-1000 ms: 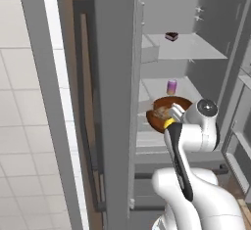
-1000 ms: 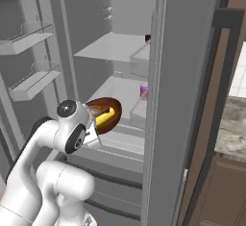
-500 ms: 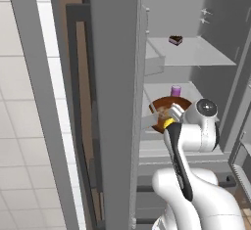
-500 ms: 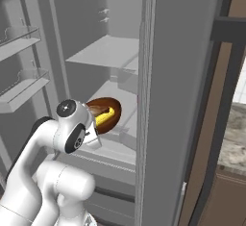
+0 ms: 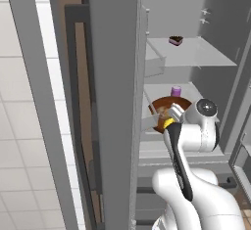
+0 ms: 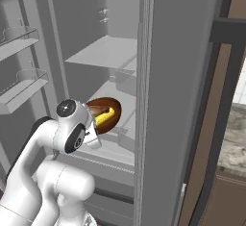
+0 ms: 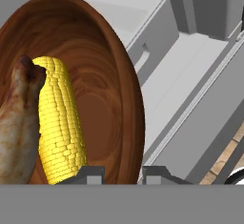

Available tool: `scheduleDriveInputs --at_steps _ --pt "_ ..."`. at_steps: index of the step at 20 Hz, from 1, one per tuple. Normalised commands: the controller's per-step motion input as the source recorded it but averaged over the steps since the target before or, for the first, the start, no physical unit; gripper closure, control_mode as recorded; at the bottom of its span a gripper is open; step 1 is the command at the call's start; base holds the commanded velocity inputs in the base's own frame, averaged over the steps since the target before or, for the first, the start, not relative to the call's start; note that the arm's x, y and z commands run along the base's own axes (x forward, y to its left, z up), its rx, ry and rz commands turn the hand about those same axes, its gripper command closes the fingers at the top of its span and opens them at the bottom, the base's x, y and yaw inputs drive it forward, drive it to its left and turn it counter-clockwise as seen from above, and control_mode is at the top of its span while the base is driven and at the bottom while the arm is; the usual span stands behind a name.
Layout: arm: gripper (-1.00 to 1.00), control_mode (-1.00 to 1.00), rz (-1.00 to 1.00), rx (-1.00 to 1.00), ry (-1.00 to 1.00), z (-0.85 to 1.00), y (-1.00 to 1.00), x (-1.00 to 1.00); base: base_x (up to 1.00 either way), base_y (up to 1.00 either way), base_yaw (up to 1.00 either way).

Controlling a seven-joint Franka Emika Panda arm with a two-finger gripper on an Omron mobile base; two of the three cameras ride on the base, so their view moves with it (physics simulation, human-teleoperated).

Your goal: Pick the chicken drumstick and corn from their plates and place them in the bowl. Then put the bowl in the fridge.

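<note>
Gripper (image 7: 123, 174) at bottom centre of hand view, fingers pinching rim of bowl (image 7: 95, 94), one tip inside, one outside. Bowl fills left half of hand view, held tilted. Corn (image 7: 59, 123) lies inside bowl, touching chicken drumstick (image 7: 16, 123) at left edge. In left base view bowl (image 5: 164, 112) at frame centre, just beside arm wrist, at open fridge (image 5: 196, 57) lower shelf level; whether it rests on shelf, hard to tell. Small purple can (image 5: 175, 91) just behind bowl. Dark small item (image 5: 175, 40) on upper shelf, upper right of frame.
</note>
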Motion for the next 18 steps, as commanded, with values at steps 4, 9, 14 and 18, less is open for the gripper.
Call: scheduleDriveInputs --at_steps 4,9,14,18 --pt "1.00 1.00 0.00 0.00 0.00 0.00 0.00 0.00 0.00 0.00 0.00" --pt "1.00 1.00 0.00 0.00 0.00 0.00 0.00 0.00 0.00 0.00 0.00" --pt "1.00 -1.00 0.00 0.00 0.00 0.00 0.00 0.00 0.00 0.00 0.00" --pt "1.00 -1.00 0.00 0.00 0.00 0.00 0.00 0.00 0.00 0.00 0.00"
